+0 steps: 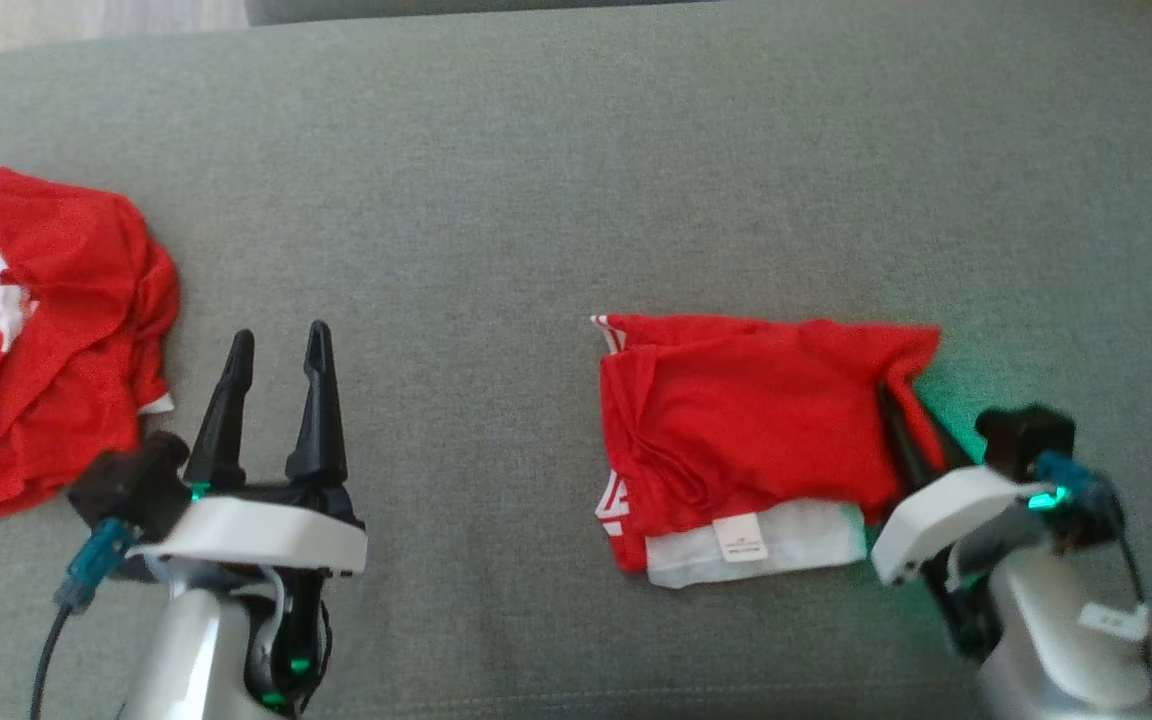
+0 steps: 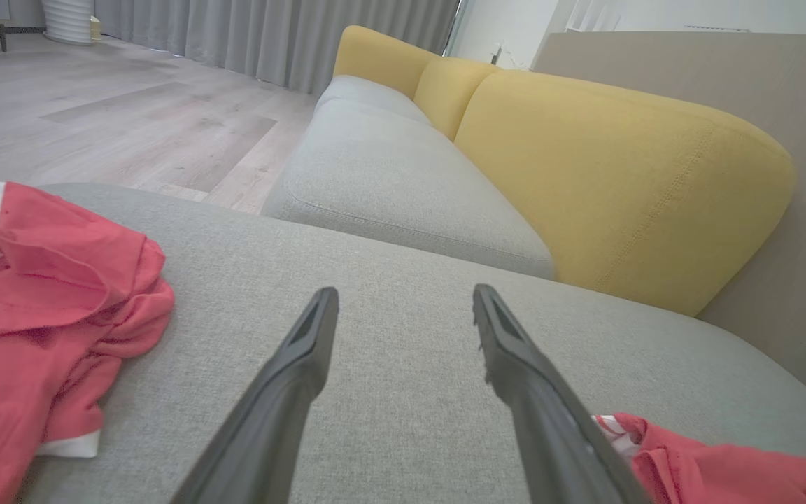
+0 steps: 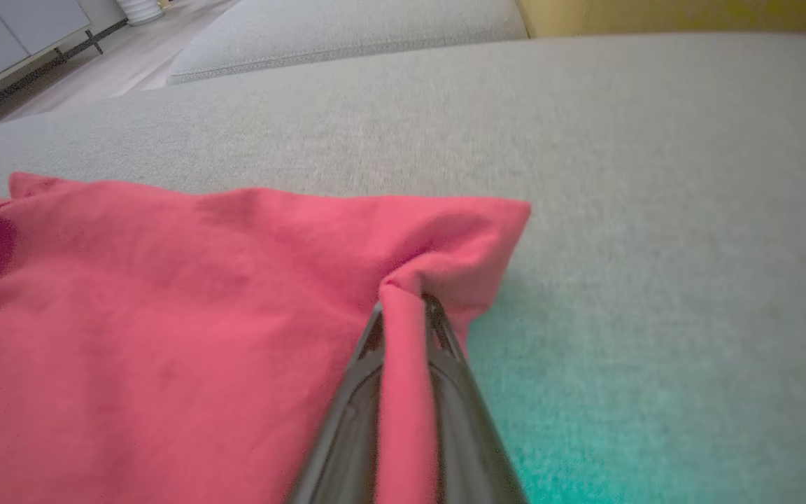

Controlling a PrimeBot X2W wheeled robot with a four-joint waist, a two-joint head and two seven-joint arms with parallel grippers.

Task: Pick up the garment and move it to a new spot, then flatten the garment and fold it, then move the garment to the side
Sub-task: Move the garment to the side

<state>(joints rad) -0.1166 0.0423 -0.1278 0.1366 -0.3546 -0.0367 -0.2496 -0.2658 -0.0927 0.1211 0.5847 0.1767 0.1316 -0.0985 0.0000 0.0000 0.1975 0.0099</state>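
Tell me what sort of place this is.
Probably a home living room: a grey sofa with yellow back cushions, a pale wood-look floor, and long grey curtains hanging behind it.

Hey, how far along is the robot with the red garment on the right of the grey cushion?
Folding looks done: the red garment lies as a compact rectangle on the cushion. In hand: the right gripper is pinched shut on its right edge; the left gripper hangs open, empty. Left, likely: carrying it aside and letting go.
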